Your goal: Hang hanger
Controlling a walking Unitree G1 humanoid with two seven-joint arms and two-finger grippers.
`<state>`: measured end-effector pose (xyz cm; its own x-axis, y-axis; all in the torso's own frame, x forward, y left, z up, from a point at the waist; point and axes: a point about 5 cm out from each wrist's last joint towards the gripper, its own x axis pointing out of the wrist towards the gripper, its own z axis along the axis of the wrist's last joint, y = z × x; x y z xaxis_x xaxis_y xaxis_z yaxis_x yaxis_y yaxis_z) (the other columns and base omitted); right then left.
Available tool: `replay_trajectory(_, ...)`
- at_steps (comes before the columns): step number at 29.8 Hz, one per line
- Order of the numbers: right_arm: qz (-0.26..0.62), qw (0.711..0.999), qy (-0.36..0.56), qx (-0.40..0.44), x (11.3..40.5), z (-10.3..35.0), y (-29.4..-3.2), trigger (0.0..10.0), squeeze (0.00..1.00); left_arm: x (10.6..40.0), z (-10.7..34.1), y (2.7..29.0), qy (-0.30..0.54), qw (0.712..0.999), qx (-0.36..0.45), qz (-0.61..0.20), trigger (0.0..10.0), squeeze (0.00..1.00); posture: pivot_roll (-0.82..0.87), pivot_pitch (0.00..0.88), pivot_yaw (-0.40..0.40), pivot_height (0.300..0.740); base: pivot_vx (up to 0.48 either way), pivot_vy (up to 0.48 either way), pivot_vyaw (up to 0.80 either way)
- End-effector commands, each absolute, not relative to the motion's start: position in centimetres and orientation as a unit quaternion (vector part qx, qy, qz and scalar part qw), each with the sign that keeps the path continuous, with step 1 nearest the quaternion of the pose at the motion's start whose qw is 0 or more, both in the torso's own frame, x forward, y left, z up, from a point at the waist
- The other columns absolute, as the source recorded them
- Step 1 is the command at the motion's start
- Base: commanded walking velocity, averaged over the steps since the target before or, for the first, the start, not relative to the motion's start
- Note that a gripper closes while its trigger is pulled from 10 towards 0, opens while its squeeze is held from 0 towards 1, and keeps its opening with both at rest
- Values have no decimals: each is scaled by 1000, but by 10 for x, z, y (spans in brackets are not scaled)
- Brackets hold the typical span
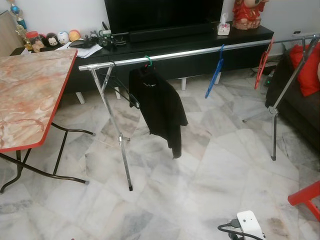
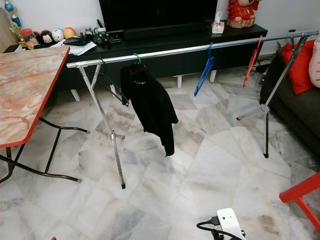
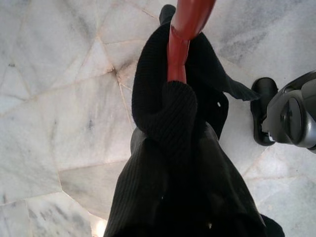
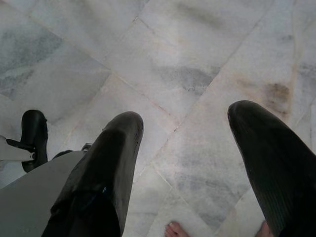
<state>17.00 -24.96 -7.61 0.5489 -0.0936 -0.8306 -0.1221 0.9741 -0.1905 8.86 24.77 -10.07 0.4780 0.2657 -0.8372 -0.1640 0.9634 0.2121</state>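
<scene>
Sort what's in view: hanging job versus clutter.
Job: red hanger with black garment in the left pincer; drying rack rail; black garment already hung; blue hanger.
Clutter: marble folding table; TV console; sofa.

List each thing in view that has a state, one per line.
Drying rack: standing, unfolded.
Black garment: hanging on the rack from a green hanger.
Blue hanger: hooked on, bare.
Red hanger: hooked on, bare.
Left gripper's red hanger: draped in black cloth.
Right gripper: open, empty.
Folding table: unfolded.
</scene>
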Motion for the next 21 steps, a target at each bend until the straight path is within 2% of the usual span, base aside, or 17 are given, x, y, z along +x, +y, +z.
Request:
replay_trajectory(1,-4,873,481,-85,166,-79,-245,10000,0,93,-99,245,483,867,62,110,10000,0,-7,0,71,740,0,0,0)
replay_trajectory(21,-6,873,481,-82,166,-80,-245,10000,0,93,-99,245,485,866,62,108,10000,0,-8,0,72,740,0,0,0)
